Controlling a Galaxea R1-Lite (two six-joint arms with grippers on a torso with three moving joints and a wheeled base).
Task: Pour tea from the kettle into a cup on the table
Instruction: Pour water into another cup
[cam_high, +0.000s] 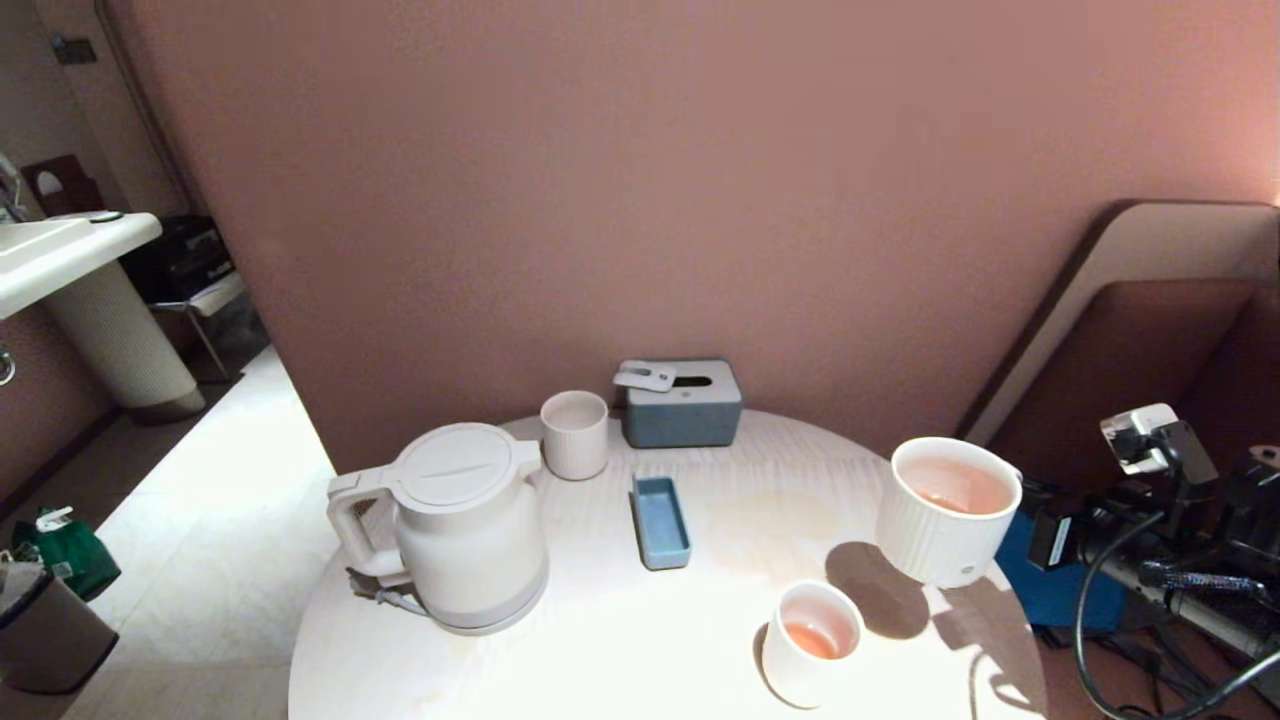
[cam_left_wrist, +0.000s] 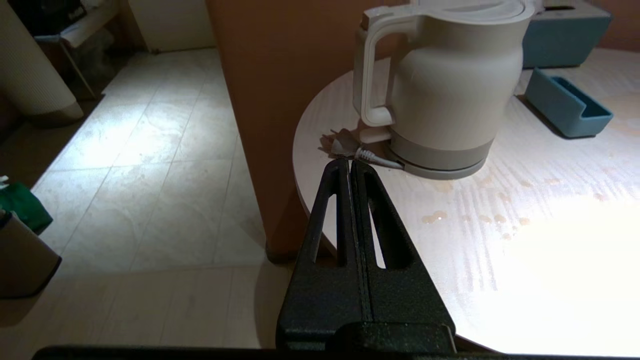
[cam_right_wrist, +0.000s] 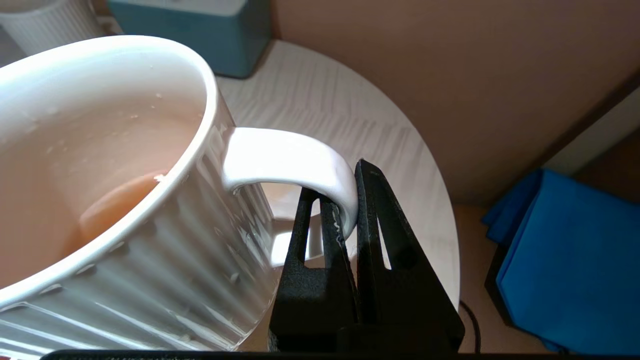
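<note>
Above table (cam_high: 620, 620), cup (cam_high: 945, 515) handle between jaws

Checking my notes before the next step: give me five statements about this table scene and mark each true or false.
1. The right hand is shut on the handle of the ribbed mug. True.
2. The mug is tilted and holds pale orange-pink tea. True.
3. The kettle lies on its side. False: it stands upright on its base, lid on.
4. The left hand grips the kettle's handle. False: it is shut, empty, short of the kettle.
5. The small smooth cup near the table edge is dry and empty. False: it holds a little tea.
</note>
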